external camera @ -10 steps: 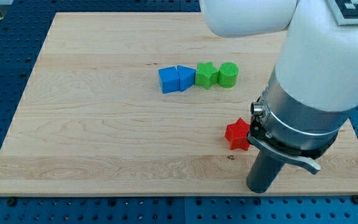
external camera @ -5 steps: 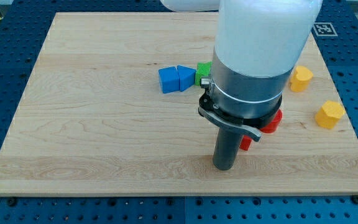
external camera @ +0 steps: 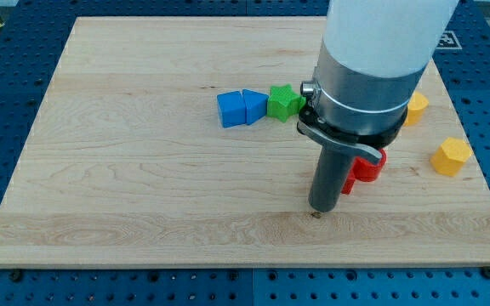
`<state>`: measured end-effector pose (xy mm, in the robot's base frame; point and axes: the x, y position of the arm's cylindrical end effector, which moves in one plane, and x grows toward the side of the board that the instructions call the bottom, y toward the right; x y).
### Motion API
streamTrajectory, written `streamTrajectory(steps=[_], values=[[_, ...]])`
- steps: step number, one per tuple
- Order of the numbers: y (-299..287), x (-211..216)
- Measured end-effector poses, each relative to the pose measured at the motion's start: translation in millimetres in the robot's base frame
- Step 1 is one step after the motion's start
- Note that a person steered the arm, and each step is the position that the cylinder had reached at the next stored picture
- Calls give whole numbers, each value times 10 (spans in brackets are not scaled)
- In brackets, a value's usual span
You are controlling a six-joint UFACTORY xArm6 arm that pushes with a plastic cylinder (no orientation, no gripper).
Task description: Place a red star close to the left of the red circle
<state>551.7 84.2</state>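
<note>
Camera view: my tip (external camera: 324,209) is pressing down on the wooden board (external camera: 126,170) in the lower right of the frame, at the end of a straight dark rod; the arm carries no claw, so there is no opening or grip to report. The arm's broad white and silver body (external camera: 373,59) is filling the upper right of the frame and blocking much of what lies behind it.

Just right of the rod, a sliver of red (external camera: 347,182) is peeking out, touching or nearly touching the rod; its shape cannot be made out, so whether it is the red star cannot be told. Beside it, slightly higher and further right, a rounded red block (external camera: 369,166), apparently the red circle, is showing partly under the arm's collar.

In the upper middle, a blue cube (external camera: 230,110) and a blue triangular block (external camera: 254,106) are sitting side by side, touching, with a green star (external camera: 284,103) at their right, and a green round block right of it mostly hidden by the arm. Two yellow blocks are lying at the right: one (external camera: 414,107) half covered by the arm, another (external camera: 451,156) well apart near the board's right edge.
</note>
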Motion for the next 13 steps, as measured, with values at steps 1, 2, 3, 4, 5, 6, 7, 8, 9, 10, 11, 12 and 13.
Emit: streamTrajectory(steps=[1, 2, 3, 4, 5, 6, 7, 8, 9, 10, 11, 12, 13], values=[[-19, -161], [-19, -161], [-19, -172], [-19, -106], [-19, 21], [-19, 21], [-19, 185], [-17, 401], [-17, 402], [131, 481], [364, 539], [531, 553], [942, 553]])
